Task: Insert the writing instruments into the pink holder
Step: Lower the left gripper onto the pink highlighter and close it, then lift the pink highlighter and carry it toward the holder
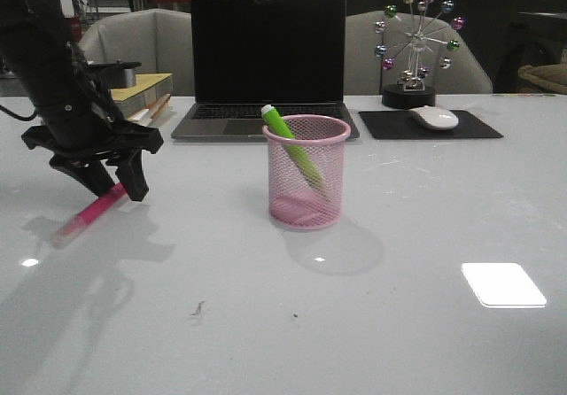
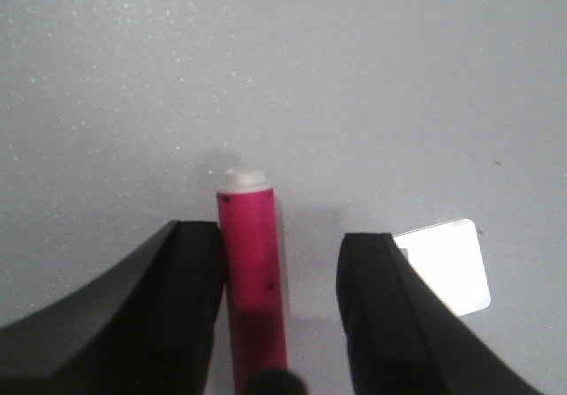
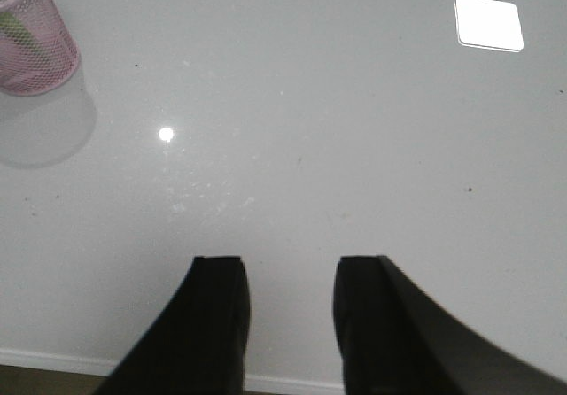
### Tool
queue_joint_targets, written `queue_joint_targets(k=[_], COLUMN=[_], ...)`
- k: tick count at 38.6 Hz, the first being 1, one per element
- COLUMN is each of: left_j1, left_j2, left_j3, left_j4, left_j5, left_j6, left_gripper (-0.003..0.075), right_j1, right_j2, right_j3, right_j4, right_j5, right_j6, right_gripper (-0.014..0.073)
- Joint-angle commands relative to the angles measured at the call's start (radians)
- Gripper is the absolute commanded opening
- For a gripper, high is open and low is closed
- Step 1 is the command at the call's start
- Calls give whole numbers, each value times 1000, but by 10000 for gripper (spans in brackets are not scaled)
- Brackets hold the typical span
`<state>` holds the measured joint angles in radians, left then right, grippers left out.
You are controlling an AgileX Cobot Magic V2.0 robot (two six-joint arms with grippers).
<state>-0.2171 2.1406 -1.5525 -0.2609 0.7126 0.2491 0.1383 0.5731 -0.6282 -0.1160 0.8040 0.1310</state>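
The pink mesh holder point(image 1: 306, 202) stands mid-table, and the green marker point(image 1: 282, 125) leans inside it with its white tip above the rim. On the table to the left lies the hot pink marker point(image 1: 87, 218), pale cap toward the front. My left gripper point(image 1: 112, 182) is lowered over its far end. In the left wrist view this gripper point(image 2: 279, 236) is open astride the pink marker point(image 2: 252, 262), which touches one finger point(image 2: 190, 271) and stands apart from the other. My right gripper point(image 3: 288, 267) is open and empty near the table's front edge, far from the holder point(image 3: 40, 54).
A laptop point(image 1: 266, 58) stands behind the holder. A mouse point(image 1: 433, 117) on a black pad and a ferris-wheel toy point(image 1: 416, 45) are at the back right. Stacked books point(image 1: 142, 94) lie at the back left. Lamp glare point(image 1: 502, 284) shines front right.
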Motion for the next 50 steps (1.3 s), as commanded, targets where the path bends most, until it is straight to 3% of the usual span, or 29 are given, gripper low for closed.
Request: queue_joint_targets(k=[1, 6, 14, 23, 38, 50], left_j1=[-5, -5, -5, -5, -22, -184], left_j2=[-19, -10, -8, -29, -289, -449], left_j3=[-14, -14, -14, -24, -27, -25], left_j4=[-10, 29, 109, 47, -94, -94], left_j5=[19, 50, 103, 122, -182, -461], left_j6=[-9, -9, -9, -9, 2, 8], left_gripper=[255, 95, 100, 99, 99, 99], right_j1=[-6, -6, -6, -6, -6, -6], right_j2=[-1, -1, -1, -1, -1, -1], right_j3=[-27, -27, -27, -27, -27, -27], right_j4=[-10, -16, -30, -30, -30, -32], right_j5=[-46, -47, -47, -47, -47, -47], right_j6=[1, 1, 1, 1, 1, 1], right_gripper=[372, 372, 372, 372, 372, 372])
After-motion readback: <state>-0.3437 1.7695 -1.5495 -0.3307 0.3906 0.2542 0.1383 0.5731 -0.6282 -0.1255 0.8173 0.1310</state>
